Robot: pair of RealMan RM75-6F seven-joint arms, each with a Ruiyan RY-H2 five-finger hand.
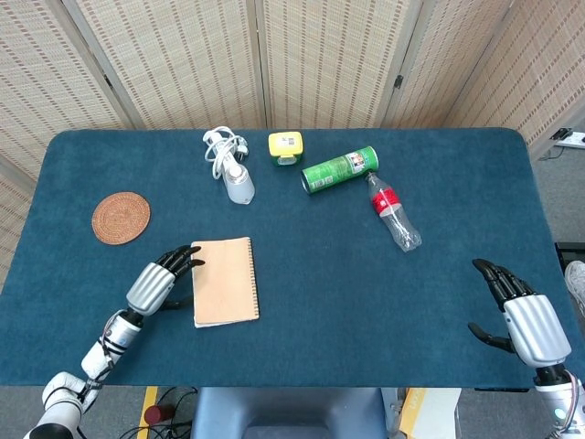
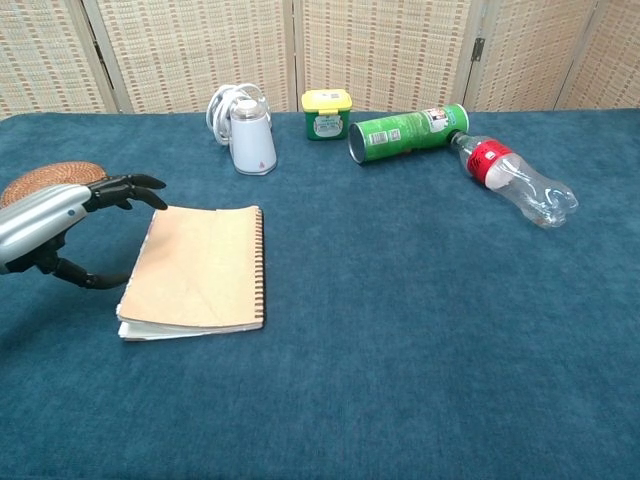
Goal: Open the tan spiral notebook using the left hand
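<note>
The tan spiral notebook (image 1: 225, 281) (image 2: 200, 268) lies closed and flat on the blue table, its spiral binding along its right edge. My left hand (image 1: 161, 282) (image 2: 62, 218) is at the notebook's left edge, fingers extended towards its far left corner and thumb low beside the page edges; it holds nothing. My right hand (image 1: 525, 318) hovers open at the table's near right edge, far from the notebook, and shows only in the head view.
A round woven coaster (image 1: 121, 217) lies left of the notebook. At the back stand a white charger with cable (image 1: 231, 165), a yellow-lidded jar (image 1: 285, 146), a green can on its side (image 1: 340, 169) and a lying plastic bottle (image 1: 393, 211).
</note>
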